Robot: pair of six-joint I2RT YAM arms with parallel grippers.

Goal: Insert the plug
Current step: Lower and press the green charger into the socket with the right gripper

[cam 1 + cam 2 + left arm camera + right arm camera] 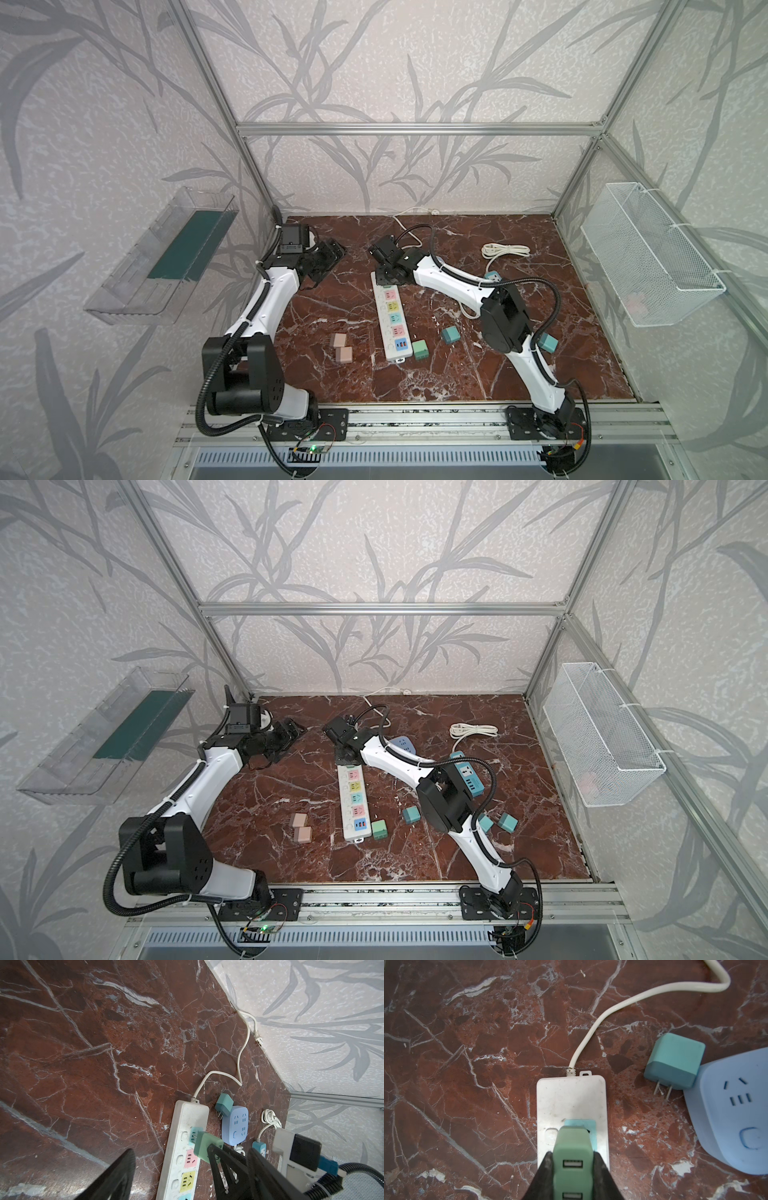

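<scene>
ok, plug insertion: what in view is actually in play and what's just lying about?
In play: right gripper, shut on the green plug; white power strip; its teal socket by the cord end.

Lying about: pink plugs, loose green plug, teal plugs, blue socket hub, coiled cable, wire basket.

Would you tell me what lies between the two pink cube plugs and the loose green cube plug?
The near end of the white power strip lies between the pink plugs and loose green plug, in both top views.
</scene>
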